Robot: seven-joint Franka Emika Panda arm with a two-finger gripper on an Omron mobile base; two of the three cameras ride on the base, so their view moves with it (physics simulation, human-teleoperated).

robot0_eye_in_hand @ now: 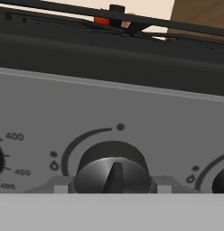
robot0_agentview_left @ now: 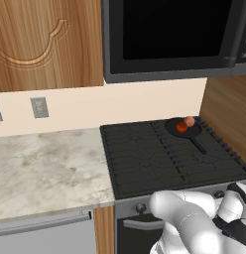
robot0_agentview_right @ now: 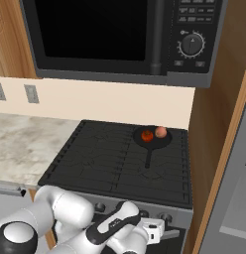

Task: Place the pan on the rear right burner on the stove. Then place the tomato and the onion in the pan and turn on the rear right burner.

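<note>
- Gripper (robot0_eye_in_hand: 114, 186) parked right up against the stove's (robot0_agentview_left: 145, 158) steel front, low down below the grates, presumably for the burner step.
- Fingers (robot0_eye_in_hand: 57, 185) sat either side of a round black knob (robot0_eye_in_hand: 113, 168), tips flanking it closely; looked like a pinch on it, but couldn't tell for sure whether actually clamped or just about to be.
- Same hand also visible in the right base view, tucked under the stove's front edge.
- Neighbouring knobs just beside it along the stove front, so probably lined up carefully to catch the right one.
- Further back on the stove, pan (robot0_agentview_left: 181, 130) on the rear right burner (robot0_agentview_right: 162, 149), handle pointing toward the stove front.
- Tomato (robot0_agentview_right: 147, 135) and onion (robot0_agentview_right: 160, 132) both inside the pan, touching or nearly so.
- Seemed only the burner left to switch on.
</note>
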